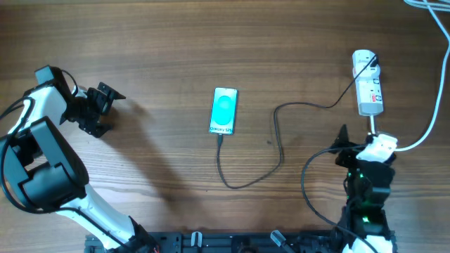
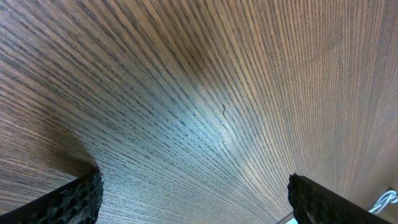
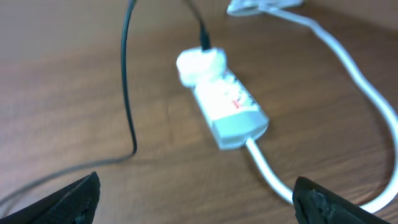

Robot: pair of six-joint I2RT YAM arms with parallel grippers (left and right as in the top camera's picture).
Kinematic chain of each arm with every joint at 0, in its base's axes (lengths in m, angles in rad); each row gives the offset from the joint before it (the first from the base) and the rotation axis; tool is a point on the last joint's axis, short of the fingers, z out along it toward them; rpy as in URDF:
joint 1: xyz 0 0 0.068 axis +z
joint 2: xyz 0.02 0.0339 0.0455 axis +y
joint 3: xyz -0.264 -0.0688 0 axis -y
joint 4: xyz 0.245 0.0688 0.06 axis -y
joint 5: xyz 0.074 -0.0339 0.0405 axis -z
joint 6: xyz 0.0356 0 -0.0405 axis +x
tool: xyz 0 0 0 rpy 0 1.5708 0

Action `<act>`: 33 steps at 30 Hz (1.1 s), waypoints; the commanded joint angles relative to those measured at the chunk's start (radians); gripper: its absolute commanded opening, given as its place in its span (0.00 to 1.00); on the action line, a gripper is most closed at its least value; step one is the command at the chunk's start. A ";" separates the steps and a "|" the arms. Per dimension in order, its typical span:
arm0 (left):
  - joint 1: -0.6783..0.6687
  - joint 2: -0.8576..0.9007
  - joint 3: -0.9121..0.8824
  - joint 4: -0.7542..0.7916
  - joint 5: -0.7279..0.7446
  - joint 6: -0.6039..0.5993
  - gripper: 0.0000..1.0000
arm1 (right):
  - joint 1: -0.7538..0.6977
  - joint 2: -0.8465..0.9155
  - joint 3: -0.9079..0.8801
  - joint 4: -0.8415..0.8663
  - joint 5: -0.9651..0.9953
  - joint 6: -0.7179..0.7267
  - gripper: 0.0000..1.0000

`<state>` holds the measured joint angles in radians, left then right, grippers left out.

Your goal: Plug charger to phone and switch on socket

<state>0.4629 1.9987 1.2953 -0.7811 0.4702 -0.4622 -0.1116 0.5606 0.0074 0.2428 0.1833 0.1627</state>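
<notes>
Right gripper (image 3: 196,194) hangs spread, empty, near the socket (image 1: 367,84) — charger (image 1: 280,144) looks already seated in the phone (image 1: 224,110) mid-table, so only switching on seems left; left gripper (image 1: 107,111) sits agape, far off

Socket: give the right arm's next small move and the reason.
Probably ease the right gripper forward toward the socket, aiming for its switch. The charger already seems to end at the phone's lower edge, so plugging looks done. The socket lies just ahead of the open jaws, untouched. Its switch seems to be the red mark on its upper face.
</notes>
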 commanded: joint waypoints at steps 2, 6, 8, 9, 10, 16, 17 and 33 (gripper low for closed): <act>-0.001 0.040 -0.034 0.002 -0.067 0.002 1.00 | -0.042 -0.177 -0.003 -0.109 -0.007 -0.003 1.00; -0.001 0.040 -0.034 0.003 -0.067 0.002 1.00 | -0.041 -0.365 -0.002 -0.210 -0.007 -0.004 1.00; -0.001 0.040 -0.034 0.003 -0.067 0.002 1.00 | -0.041 -0.434 -0.002 -0.217 -0.007 -0.004 1.00; -0.001 0.040 -0.034 0.002 -0.067 0.002 1.00 | -0.041 -0.461 -0.002 -0.217 -0.007 -0.004 1.00; -0.001 0.040 -0.034 0.002 -0.067 0.002 1.00 | -0.041 -0.477 -0.002 -0.217 -0.007 -0.005 0.99; -0.001 0.040 -0.034 0.002 -0.067 0.002 1.00 | -0.040 -0.557 -0.002 -0.211 -0.007 -0.004 1.00; -0.001 0.040 -0.034 0.002 -0.067 0.002 1.00 | -0.040 -0.558 -0.002 -0.219 -0.007 -0.005 1.00; -0.001 0.040 -0.034 0.002 -0.067 0.002 1.00 | -0.040 -0.556 -0.002 -0.219 -0.007 -0.005 1.00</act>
<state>0.4629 1.9987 1.2953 -0.7811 0.4698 -0.4622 -0.1478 0.0193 0.0063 0.0223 0.1837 0.1627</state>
